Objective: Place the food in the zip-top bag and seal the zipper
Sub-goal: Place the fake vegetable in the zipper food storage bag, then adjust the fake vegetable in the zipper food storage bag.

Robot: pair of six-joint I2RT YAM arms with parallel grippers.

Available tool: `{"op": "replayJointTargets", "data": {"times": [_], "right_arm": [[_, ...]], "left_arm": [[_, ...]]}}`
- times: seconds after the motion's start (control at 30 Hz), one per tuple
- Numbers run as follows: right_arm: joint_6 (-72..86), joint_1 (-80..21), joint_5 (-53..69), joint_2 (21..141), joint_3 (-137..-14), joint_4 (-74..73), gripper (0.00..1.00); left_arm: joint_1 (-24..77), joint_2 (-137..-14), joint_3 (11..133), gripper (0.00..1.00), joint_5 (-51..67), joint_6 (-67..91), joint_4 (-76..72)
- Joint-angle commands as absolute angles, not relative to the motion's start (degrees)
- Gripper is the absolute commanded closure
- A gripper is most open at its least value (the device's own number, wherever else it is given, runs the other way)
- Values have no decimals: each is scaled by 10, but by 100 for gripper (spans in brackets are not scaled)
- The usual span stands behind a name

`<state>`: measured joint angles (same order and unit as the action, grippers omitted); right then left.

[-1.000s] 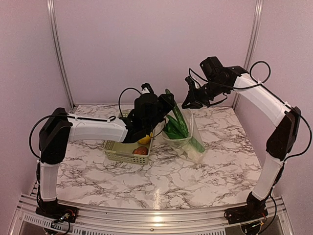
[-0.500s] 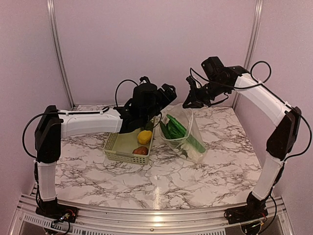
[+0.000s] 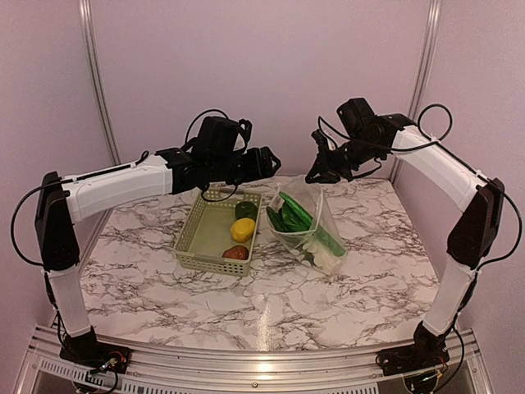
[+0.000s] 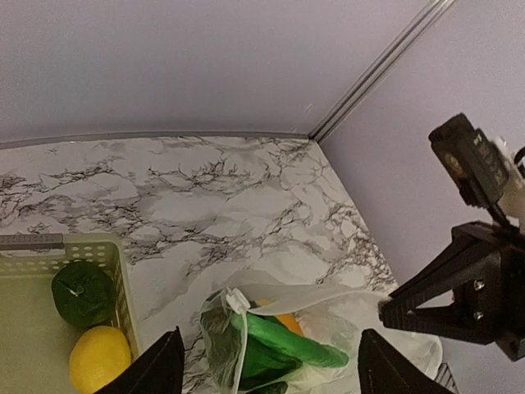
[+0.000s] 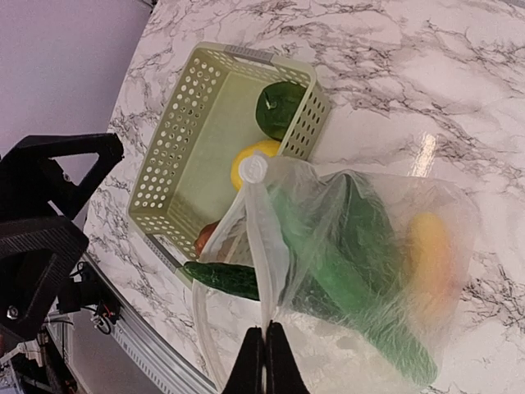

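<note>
The zip-top bag [image 3: 310,220] stands open on the table right of the basket, holding long dark green vegetables [image 3: 289,215], an orange-yellow fruit [image 5: 430,246] and a white piece [image 3: 330,261]. My right gripper [image 3: 317,174] is shut on the bag's mouth edge [image 5: 264,328] and holds it up. A white slider [image 5: 253,168] sits on the zipper. My left gripper [image 3: 266,161] is open and empty, raised above the basket's far end; in its wrist view it [image 4: 271,341] looks down on the bag [image 4: 279,332]. A dark green round piece [image 3: 244,210], a yellow fruit [image 3: 240,230] and a brown piece [image 3: 235,253] lie in the basket.
The pale green lattice basket [image 3: 195,238] sits left of the bag, close to it. Metal frame posts [image 3: 94,82] stand at the back corners, with pink walls close behind. A rail [image 3: 246,365] runs along the table's near edge.
My left gripper let a long green vegetable go into the bag, then drew back to the left, open. The bag sagged a little. My right gripper held still.
</note>
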<state>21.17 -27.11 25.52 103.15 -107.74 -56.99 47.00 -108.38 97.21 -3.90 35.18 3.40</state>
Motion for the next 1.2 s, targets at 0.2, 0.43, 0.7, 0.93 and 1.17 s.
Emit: {"op": "replayJointTargets", "data": {"times": [0.2, 0.43, 0.7, 0.93, 1.17], "right_arm": [[212, -267, 264, 1018, -1077, -549, 100], [203, -267, 266, 1023, -1083, -556, 100], [197, -266, 267, 1022, -1082, -562, 100], [199, -266, 268, 1023, -1080, -562, 100], [202, -268, 270, 1022, -1072, -560, 100]], "left_arm": [[468, -1074, 968, 71, 82, 287, 268], [468, -1110, 1006, 71, 95, 309, 282], [468, -1137, 1026, 68, 116, 309, 296], [468, -1146, 1036, 84, 128, 308, 287], [468, -1162, 1073, 97, 126, 300, 289]]}}
